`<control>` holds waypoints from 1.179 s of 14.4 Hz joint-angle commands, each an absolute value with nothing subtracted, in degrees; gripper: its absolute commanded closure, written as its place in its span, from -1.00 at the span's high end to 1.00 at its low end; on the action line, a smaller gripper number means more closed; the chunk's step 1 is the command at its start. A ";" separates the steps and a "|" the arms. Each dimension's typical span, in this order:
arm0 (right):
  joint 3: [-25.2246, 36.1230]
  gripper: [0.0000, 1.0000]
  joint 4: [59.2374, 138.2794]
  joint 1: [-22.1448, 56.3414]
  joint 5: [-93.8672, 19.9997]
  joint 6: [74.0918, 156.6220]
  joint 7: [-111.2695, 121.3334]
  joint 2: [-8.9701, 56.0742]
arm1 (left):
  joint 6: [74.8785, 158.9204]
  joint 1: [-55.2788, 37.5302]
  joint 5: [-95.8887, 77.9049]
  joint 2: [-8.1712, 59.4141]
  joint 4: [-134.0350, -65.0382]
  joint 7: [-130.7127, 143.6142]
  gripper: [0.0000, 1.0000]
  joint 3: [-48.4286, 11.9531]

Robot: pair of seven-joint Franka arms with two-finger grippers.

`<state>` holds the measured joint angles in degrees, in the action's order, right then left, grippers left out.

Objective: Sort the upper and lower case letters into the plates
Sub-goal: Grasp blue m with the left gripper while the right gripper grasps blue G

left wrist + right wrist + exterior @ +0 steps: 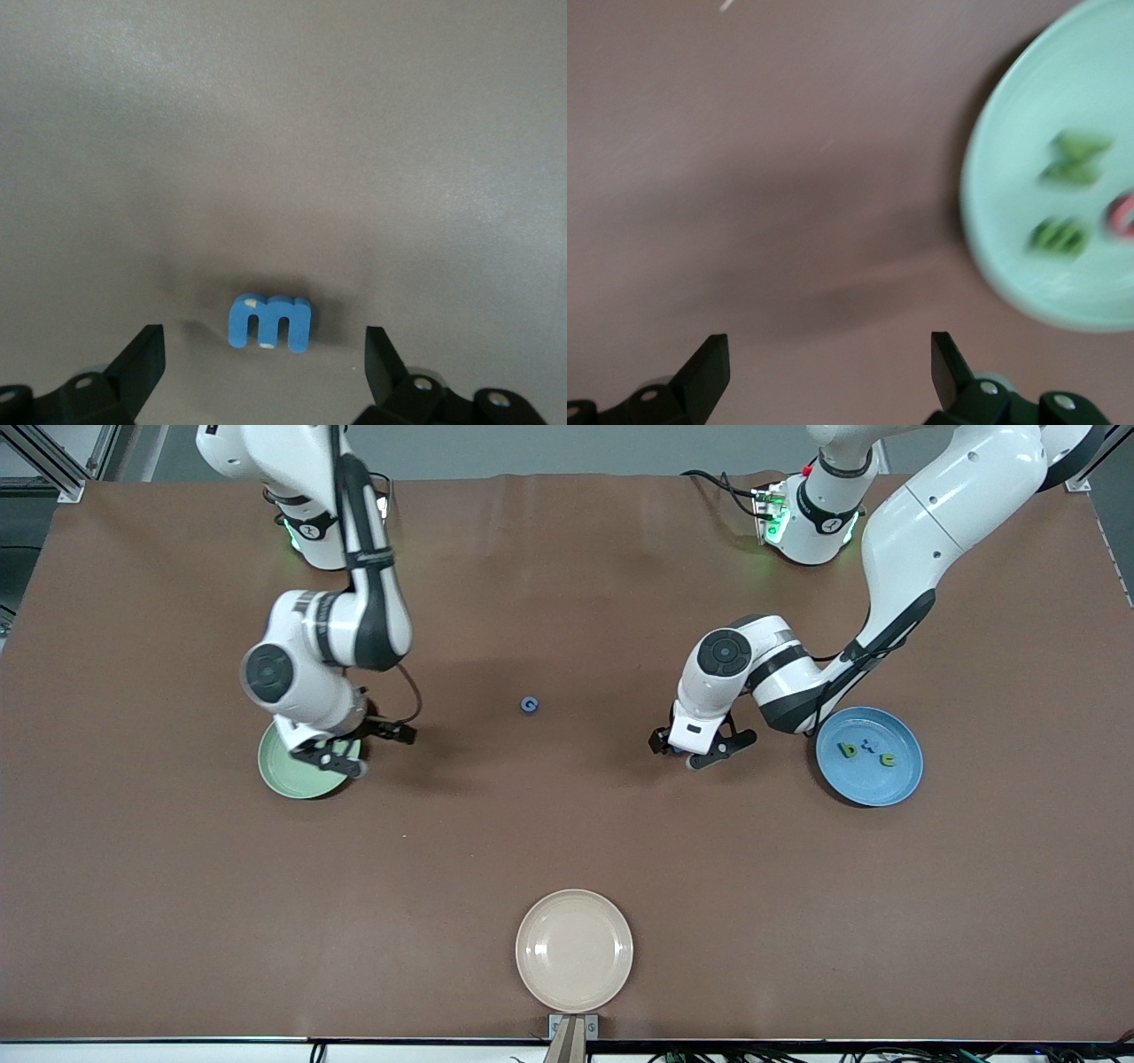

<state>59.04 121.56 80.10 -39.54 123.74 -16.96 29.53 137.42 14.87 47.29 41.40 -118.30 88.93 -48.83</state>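
Note:
A blue lowercase m [270, 321] lies on the brown table between the open fingers of my left gripper [266, 363]. In the front view that gripper [695, 751] is low over the table beside the blue plate [873, 788], which holds a green b [849, 750], a green c [888, 759] and a blue letter. My right gripper [354, 746] is open and empty over the edge of the mint green plate [288, 775]. The right wrist view shows this plate [1010, 133] with two green letters [1074, 159] and a red one. A blue G [529, 705] lies at mid-table.
A cream-beige plate [574, 950] stands empty near the table's front edge, closest to the front camera. Both arms' elbows hang over the table above their plates.

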 commanded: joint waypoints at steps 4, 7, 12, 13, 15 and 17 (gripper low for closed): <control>58.81 1.00 121.55 91.05 -40.60 130.24 -39.61 31.72 | 137.90 14.33 46.67 41.92 -117.25 89.03 0.46 -48.34; 51.44 0.83 121.20 90.53 -40.52 136.56 -49.80 33.56 | 137.90 14.33 47.02 42.28 -117.25 89.12 0.39 -48.08; 46.50 0.44 116.46 89.04 -40.60 137.37 -56.78 38.85 | 137.99 14.24 47.20 42.54 -117.25 89.12 0.05 -47.99; 46.23 0.41 115.93 88.86 -40.52 137.37 -57.91 38.85 | 137.99 14.24 47.20 42.63 -117.25 89.12 -0.01 -47.99; 45.53 0.31 114.70 88.51 -40.52 137.29 -59.67 38.93 | 137.99 13.98 47.11 42.54 -117.25 89.12 -0.21 -47.99; 44.91 0.28 114.08 88.42 -40.52 137.29 -61.08 38.94 | 137.99 14.06 47.11 42.54 -117.25 89.12 -0.51 -47.99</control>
